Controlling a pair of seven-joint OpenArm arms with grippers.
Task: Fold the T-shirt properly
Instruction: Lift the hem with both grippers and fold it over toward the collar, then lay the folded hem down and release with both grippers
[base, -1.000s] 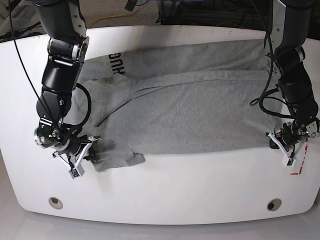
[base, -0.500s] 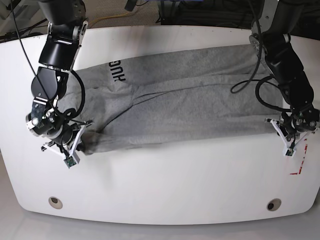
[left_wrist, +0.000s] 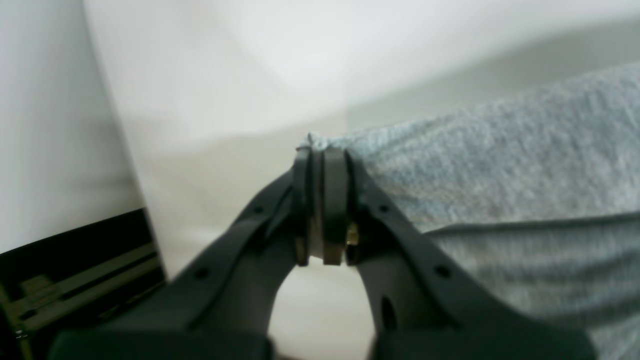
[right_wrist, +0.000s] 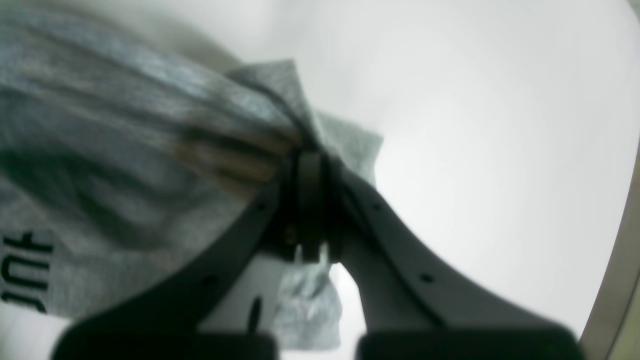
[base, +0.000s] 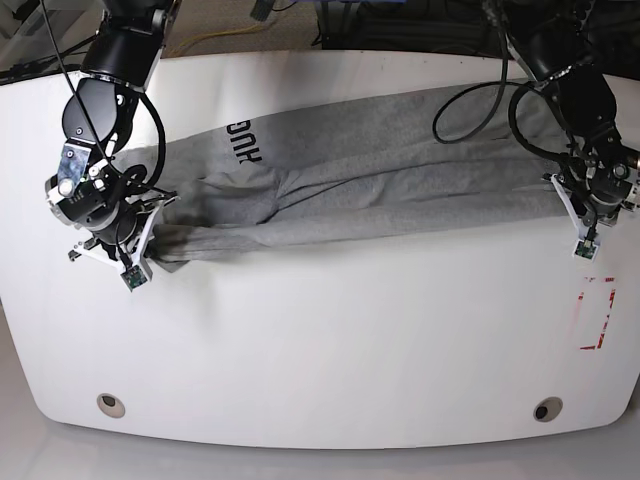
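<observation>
Both grippers are clamped on the T-shirt (base: 370, 170): the left gripper (left_wrist: 322, 150) pinches one end, the right gripper (right_wrist: 310, 155) the other (lettering near it), holding the cloth stretched across the table (base: 330, 350), probably to fold it evenly.

arms: black jointed segments, silver collars | cables: black loops alongside both arms | left black two-fingered claw (left_wrist: 322, 200): smooth curved fingers, small round holes | right black two-fingered claw (right_wrist: 310, 200): same build | wrist mounts: white brackets
</observation>
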